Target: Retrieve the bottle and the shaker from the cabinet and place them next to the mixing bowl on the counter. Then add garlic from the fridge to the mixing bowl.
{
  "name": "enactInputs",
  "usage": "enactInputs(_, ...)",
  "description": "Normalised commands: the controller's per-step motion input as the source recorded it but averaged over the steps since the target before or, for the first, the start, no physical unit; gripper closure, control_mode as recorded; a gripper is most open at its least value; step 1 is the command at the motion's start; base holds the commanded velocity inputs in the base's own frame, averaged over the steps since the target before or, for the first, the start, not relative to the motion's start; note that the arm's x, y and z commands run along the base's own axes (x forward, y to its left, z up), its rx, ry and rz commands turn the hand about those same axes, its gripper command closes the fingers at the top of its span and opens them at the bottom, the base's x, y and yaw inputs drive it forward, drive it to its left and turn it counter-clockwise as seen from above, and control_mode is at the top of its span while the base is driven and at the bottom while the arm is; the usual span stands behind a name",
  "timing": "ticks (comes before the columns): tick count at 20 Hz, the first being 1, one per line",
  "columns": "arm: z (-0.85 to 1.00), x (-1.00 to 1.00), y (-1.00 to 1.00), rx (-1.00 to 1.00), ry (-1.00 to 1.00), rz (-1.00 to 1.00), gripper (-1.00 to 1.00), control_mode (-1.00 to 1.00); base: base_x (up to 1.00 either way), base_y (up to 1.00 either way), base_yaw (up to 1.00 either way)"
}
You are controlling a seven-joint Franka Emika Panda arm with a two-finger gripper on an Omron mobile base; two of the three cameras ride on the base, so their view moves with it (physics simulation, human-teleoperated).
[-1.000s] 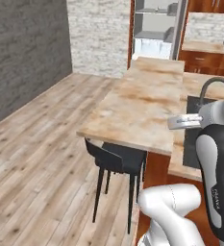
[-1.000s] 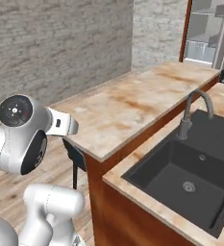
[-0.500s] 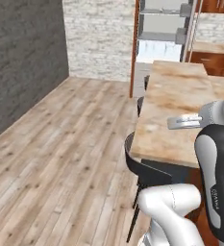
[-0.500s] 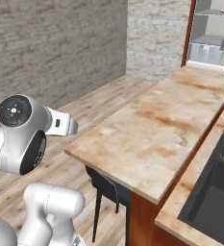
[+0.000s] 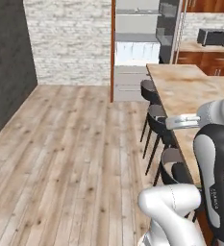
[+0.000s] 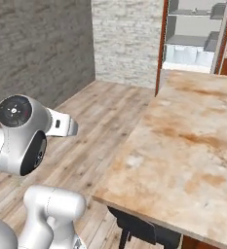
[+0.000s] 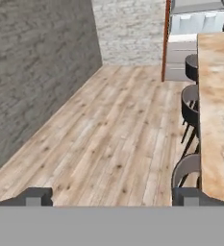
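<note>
While the gripper hangs over the wooden floor with its jaws spread wide and nothing between them, its two dark fingertips stand far apart at the bottom of the hand view. Beside them runs the marble-topped island counter, dark stools tucked along its edge. Farther off stands the open fridge; the bottle, shaker, bowl and garlic cannot be made out.
</note>
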Motion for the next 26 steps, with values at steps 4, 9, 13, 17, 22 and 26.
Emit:
enactInputs(4,0.00,0.00,0.00,0.00,0.00,0.00,-1.00,1.00,1.00,1.00,-0.48)
enactInputs(9,0.00,0.00,0.00,0.00,0.00,0.00,-1.00,1.00,1.00,1.00,-0.48)
enactInputs(13,0.00,0.00,0.00,0.00,0.00,0.00,-1.00,1.00,0.27,1.00,-0.22)
enactInputs(17,0.00,0.00,0.00,0.00,0.00,0.00,-1.00,1.00,-0.25,1.00,-0.03)
enactInputs(22,0.00,0.00,0.00,0.00,0.00,0.00,-1.00,1.00,0.61,1.00,-0.23)
enactInputs(26,0.00,0.00,0.00,0.00,0.00,0.00,-1.00,1.00,1.00,1.00,-0.49)
